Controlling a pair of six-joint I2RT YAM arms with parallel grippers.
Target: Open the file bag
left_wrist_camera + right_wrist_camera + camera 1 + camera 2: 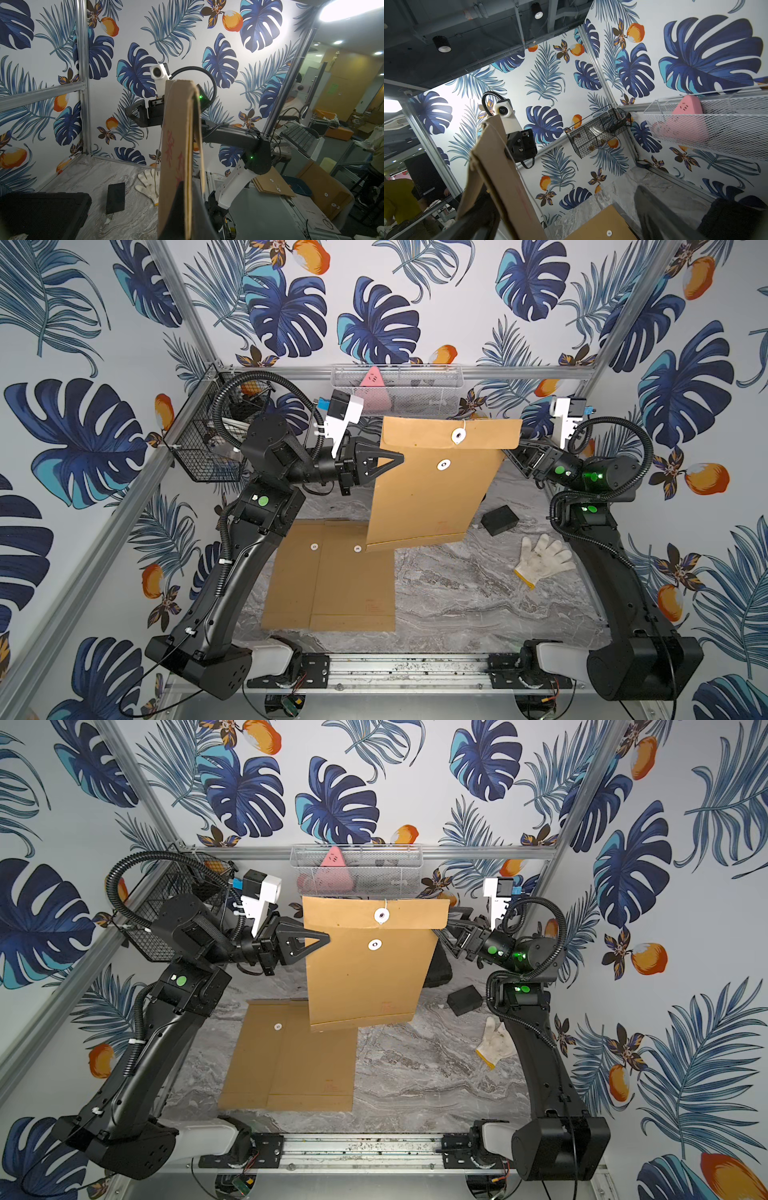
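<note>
File bag one hangs pinched in my left gripper, two more bags lie on the table, right gripper gapes wide.

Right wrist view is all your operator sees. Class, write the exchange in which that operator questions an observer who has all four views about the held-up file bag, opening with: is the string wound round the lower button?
Observer: No. In a top view the lower button on the file bag is bare; the string runs from the flap button up over the top fold.
Operator: Is the flap lifted?
Observer: No, the flap is folded down over the bag's face.
Operator: What holds the bag up?
Observer: The left hand is shut on its side edge, just below the flap.
</note>
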